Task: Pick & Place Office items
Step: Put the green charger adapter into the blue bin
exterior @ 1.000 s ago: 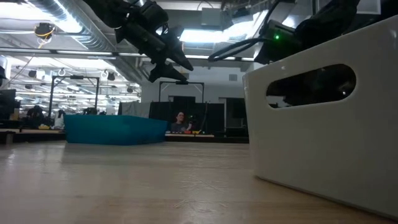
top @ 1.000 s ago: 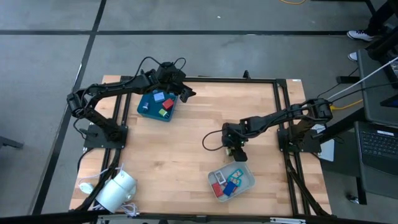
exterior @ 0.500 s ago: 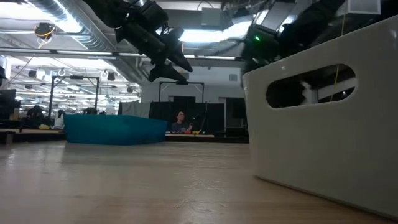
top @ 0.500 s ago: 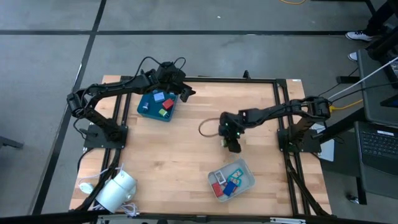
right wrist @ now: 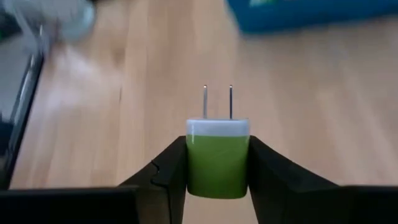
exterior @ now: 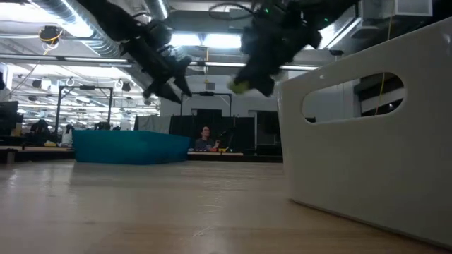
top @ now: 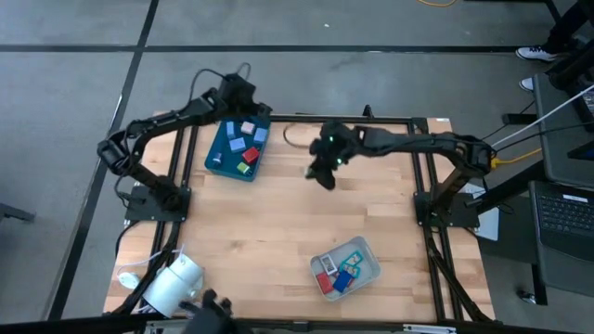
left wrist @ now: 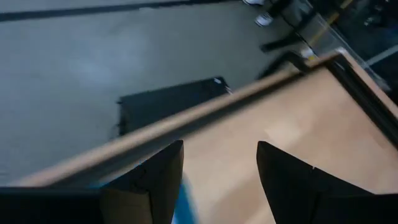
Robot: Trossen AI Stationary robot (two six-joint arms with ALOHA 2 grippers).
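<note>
The right gripper (top: 322, 173) hangs above the wooden table (top: 278, 232), a little way off the teal tray (top: 236, 152) on the side facing the grey tray (top: 345, 267), its two fingers clamped on a green plug adapter (right wrist: 217, 156). The wrist view shows the adapter squeezed between the dark fingers (right wrist: 168, 169), its white face and two metal prongs pointing forward over bare wood, with the teal tray's edge blurred beyond. No brand or lettering can be read on it. In the low view the same gripper (exterior: 256, 73) shows as a dark blur high above the tabletop with a spot of green at its tip.

The left gripper (top: 239, 96) sits at the far edge of the teal tray, over the table's black frame, fingers parted with nothing between them; its wrist view looks past the open fingers (left wrist: 153, 180) at the table's edge and the grey floor.

Small office items lie in both trays. In the teal tray: light blue blocks (top: 249, 129), a pink one (top: 238, 144), a red one (top: 251, 156) and a green one (top: 243, 169). In the grey tray, near the table's front edge and well apart from the teal tray, are red, blue and light blue pieces (top: 340, 275). A white round device (top: 173, 283) lies at the front corner on the teal tray's side. No writing on any of it is legible.
</note>
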